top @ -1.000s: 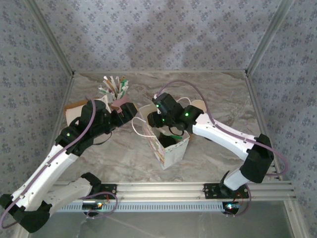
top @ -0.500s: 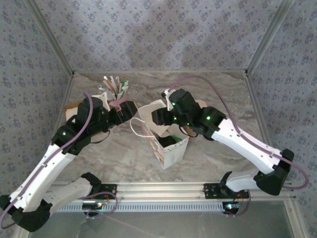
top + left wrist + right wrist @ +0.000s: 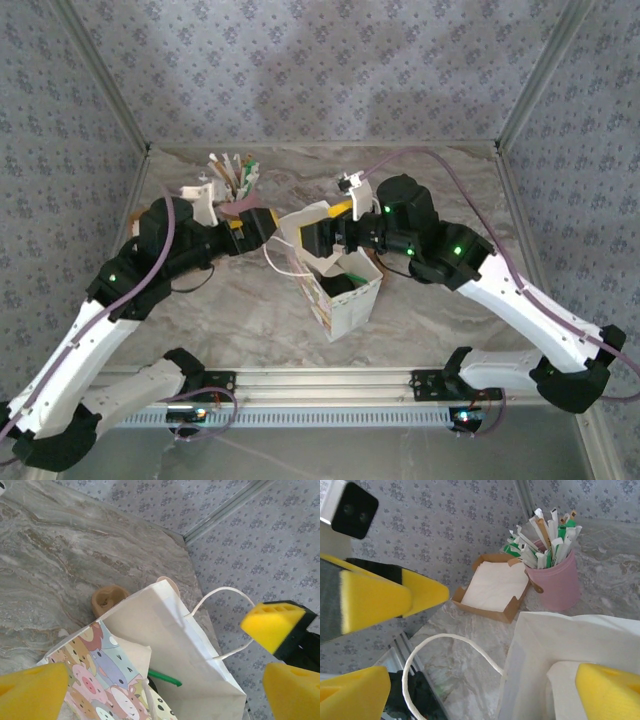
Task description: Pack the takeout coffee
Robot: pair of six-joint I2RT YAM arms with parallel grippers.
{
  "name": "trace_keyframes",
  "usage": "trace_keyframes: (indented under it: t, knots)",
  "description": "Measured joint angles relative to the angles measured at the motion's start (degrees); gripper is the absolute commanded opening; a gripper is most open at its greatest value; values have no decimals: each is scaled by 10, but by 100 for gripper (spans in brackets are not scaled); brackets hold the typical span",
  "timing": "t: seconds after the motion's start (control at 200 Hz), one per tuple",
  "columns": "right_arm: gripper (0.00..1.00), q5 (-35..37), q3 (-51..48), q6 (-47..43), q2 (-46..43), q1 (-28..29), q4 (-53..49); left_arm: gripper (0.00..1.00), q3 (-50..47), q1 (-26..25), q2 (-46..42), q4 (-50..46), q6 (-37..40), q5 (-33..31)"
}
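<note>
Packing stage: looks close to done, judging by a dark round shape seated inside the paper bag [image 3: 338, 312].
Takeout coffee [image 3: 338, 288]: probably the tan cup standing on the table, outside the bag, just beyond its far edge.
Right end effector: spread wide, pinching nothing, poised over the bag's open top.
Left end effector [image 3: 165, 670]: spread wide too, empty, just beside the bag's upper edge; contact unclear.
Green straw [image 3: 165, 678]: inside the bag, directly ahead of the left end effector.
Handling: likely light, thin-walled, easy to crush; slosh risk if filled; lid liable to pop under a hard squeeze.
Where to hold: around the wall below the lid's rim, gently, kept upright.
</note>
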Motion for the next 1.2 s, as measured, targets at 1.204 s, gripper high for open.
trace_keyframes:
  t: [1.204]
  knots:
    - [100, 172, -242, -61, -269, -238, -100, 92, -194, 0, -197, -134, 4, -234]
